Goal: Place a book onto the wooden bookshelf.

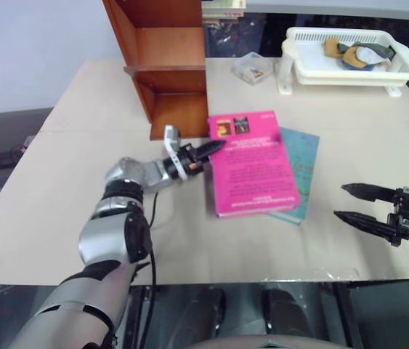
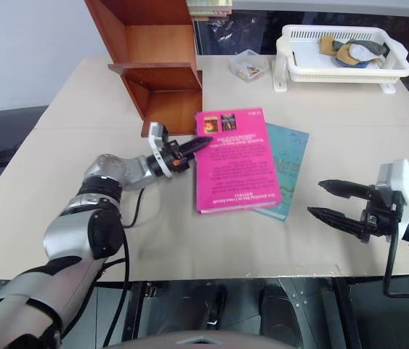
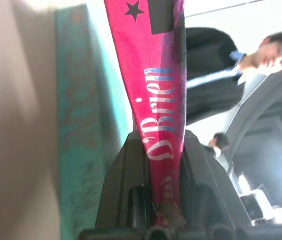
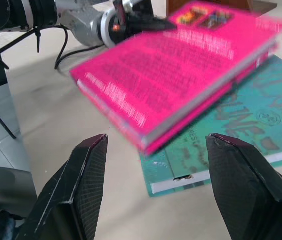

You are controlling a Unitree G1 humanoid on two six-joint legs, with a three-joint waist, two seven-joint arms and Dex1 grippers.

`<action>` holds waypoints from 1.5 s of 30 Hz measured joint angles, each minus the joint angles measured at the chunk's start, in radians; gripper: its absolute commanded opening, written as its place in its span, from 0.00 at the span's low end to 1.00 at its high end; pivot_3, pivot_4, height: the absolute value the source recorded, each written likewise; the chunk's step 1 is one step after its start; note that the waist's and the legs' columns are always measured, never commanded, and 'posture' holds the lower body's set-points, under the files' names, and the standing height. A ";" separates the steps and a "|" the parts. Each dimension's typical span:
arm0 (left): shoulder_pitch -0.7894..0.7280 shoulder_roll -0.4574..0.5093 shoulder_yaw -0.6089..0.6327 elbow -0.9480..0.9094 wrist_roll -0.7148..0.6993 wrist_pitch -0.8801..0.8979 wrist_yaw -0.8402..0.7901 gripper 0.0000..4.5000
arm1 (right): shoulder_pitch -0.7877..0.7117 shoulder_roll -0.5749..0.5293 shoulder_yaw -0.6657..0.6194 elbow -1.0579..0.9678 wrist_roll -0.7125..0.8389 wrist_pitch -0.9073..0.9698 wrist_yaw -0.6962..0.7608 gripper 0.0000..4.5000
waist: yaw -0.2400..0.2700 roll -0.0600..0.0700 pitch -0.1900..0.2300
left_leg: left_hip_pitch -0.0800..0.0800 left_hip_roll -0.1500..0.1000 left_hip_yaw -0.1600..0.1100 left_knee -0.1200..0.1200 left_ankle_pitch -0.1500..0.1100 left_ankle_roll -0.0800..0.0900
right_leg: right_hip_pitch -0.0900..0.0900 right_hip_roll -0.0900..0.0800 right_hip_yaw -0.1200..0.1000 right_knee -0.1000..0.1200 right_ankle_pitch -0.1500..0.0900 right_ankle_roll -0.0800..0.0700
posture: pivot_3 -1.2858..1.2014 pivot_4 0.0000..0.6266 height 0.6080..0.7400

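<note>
From the head, your left gripper [image 1: 205,153] pinches the far-left edge of the pink book [image 1: 251,163], which lies on the teal book [image 1: 302,163] just in front of the wooden bookshelf [image 1: 168,65].

Left wrist: the fingers squeeze its spine.

Right wrist: your right gripper [image 4: 156,175] waits spread wide. Next, lift and stand it on a shelf.

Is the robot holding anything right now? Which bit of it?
Yes. The left end effector is shut on the pink book, pinching its spine edge near the top corner. The right end effector is open and holds nothing.
</note>
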 measured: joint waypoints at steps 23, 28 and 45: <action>0.051 0.021 -0.275 -0.855 0.121 -0.311 0.223 0.05 | -0.173 0.022 -0.127 0.202 0.217 0.000 0.082 0.71 | 0.002 0.000 0.000 | 0.001 0.000 0.002 0.000 0.000 0.000 | 0.000 0.000 0.001 0.000 0.000 0.000 | 0.52 0.24 1.00; 0.027 0.051 -0.423 -0.930 0.303 -0.625 0.189 0.05 | -0.194 0.018 -0.127 0.223 0.216 0.000 0.090 0.71 | 0.002 0.000 0.000 | 0.000 0.000 0.002 -0.001 0.000 0.000 | 0.000 -0.001 0.002 -0.001 0.000 0.000 | 0.52 0.24 1.00; -0.111 0.194 -0.638 -0.880 0.791 -1.231 0.193 0.05 | -0.296 -0.024 -0.172 0.505 0.245 0.023 0.193 0.71 | 0.000 0.000 0.001 | 0.000 0.000 0.003 -0.001 0.000 0.000 | 0.000 0.000 0.003 -0.001 0.000 0.000 | 0.52 0.24 1.00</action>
